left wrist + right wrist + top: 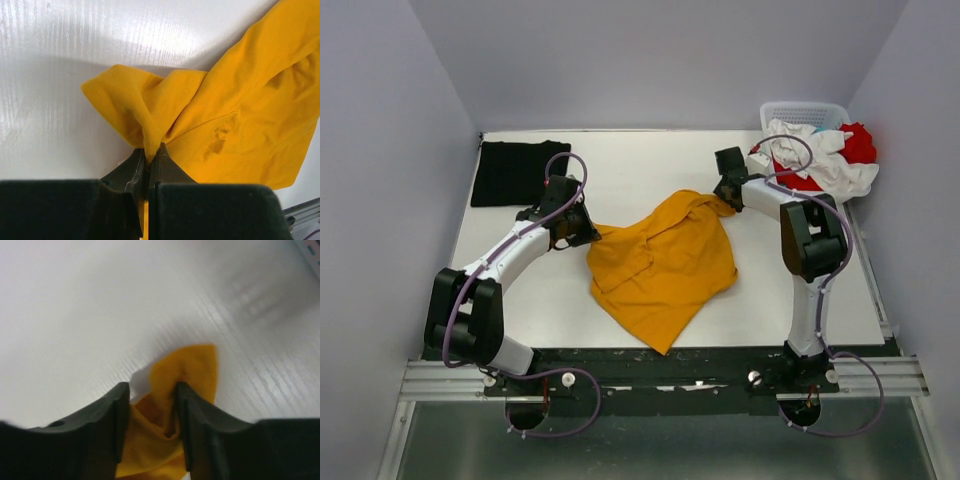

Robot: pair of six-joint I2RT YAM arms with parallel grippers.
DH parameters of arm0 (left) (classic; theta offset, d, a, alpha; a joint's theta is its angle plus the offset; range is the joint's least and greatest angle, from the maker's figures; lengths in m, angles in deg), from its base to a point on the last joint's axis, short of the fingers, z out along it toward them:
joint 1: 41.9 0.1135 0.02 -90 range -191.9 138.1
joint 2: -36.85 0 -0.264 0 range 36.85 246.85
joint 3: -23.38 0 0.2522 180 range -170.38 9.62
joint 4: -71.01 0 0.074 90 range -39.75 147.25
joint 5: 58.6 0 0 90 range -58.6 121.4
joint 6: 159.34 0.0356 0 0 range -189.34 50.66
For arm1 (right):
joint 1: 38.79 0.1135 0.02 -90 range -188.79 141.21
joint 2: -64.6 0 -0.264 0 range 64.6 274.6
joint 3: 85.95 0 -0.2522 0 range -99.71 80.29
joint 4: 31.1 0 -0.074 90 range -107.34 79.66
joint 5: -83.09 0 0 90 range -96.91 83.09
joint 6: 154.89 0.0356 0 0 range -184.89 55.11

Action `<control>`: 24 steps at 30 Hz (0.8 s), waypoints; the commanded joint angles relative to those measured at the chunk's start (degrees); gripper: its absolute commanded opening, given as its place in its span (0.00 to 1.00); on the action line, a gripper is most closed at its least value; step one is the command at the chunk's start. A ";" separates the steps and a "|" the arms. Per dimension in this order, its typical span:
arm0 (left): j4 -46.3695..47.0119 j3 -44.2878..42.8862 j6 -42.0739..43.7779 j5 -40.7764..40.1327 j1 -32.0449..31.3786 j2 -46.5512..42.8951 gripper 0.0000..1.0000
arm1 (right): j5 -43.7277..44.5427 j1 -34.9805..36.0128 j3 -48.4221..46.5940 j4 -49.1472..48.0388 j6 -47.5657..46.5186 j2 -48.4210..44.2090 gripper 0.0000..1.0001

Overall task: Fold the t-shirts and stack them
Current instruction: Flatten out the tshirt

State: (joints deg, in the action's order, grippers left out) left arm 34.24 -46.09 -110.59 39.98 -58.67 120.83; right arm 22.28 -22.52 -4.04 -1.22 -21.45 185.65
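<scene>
A mustard t-shirt lies crumpled in the middle of the white table. My left gripper is shut on the shirt's left corner; in the left wrist view the jaws pinch a fold of yellow cloth. My right gripper sits at the shirt's far right corner; in the right wrist view its jaws stand apart with a bunch of yellow cloth between them, low over the table. A folded black t-shirt lies at the back left.
A white lattice basket stands at the back right corner, with a white shirt and a red shirt spilling out of it. Grey walls close in the table on three sides.
</scene>
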 commanded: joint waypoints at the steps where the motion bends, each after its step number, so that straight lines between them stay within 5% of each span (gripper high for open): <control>1: -1.79 -2.49 1.29 -1.00 0.25 -0.08 0.00 | -3.46 -0.01 5.97 -6.90 2.32 -1.96 0.24; 3: -3.02 -3.65 1.56 -1.29 0.25 -1.22 0.00 | -3.51 -0.01 8.50 -10.19 0.51 -5.70 0.02; 11: -9.07 -12.88 3.53 -5.35 0.48 -13.65 0.00 | -1.29 -0.02 6.41 -10.76 -12.13 -25.34 0.01; 18: -15.30 -26.82 7.72 -3.59 1.04 -22.17 0.00 | -6.65 -0.08 4.20 -13.20 -18.98 -43.90 0.01; 24: -13.12 -30.53 9.04 -5.06 1.04 -30.40 0.00 | -11.50 -0.02 1.97 -11.86 -21.02 -54.96 0.01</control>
State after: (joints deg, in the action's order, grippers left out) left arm 21.80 -75.03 -103.88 36.57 -57.97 94.56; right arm 15.04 -22.41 -0.72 -13.64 -39.22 135.07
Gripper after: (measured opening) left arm 0.044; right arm 0.049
